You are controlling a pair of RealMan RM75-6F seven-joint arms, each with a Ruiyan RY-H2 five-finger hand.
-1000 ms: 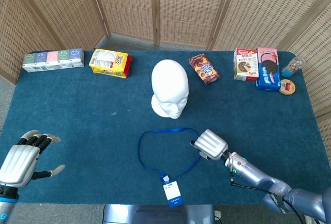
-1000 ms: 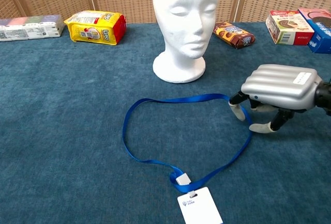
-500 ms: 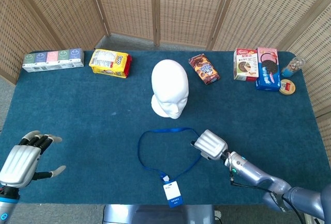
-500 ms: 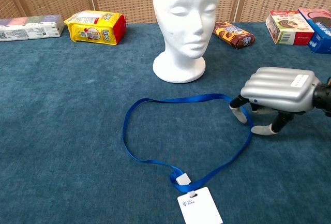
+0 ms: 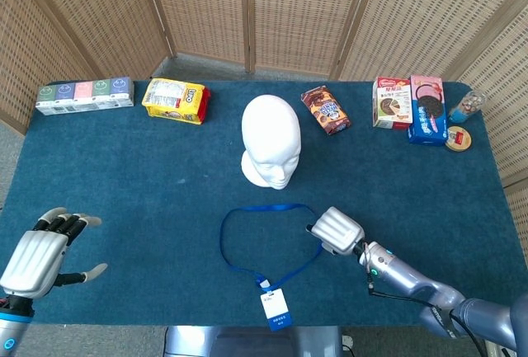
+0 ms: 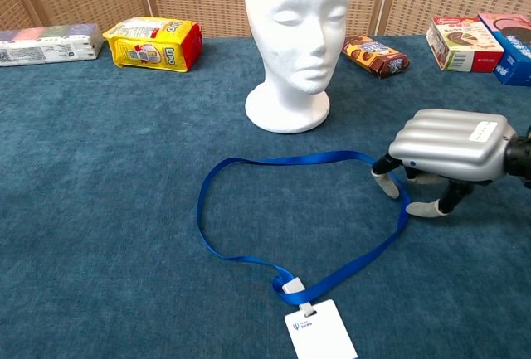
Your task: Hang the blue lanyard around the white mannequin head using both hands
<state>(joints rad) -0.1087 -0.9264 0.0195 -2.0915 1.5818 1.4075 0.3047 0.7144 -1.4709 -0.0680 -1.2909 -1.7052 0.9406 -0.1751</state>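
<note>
Right hand (image 6: pixel 448 147) slightly rightward, blue lanyard (image 6: pixel 249 166) loop's right edge along.

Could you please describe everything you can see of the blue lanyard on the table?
The lanyard is a thin, flat blue ribbon, fabric by its look, lying in an open, uneven loop on the blue tablecloth in front of the mannequin head. Its two ends meet at a small pale clip joined to a white badge card near the table's front edge. At the loop's right side the right hand sits over the ribbon, fingertips at it; whether they grip it is unclear.
</note>
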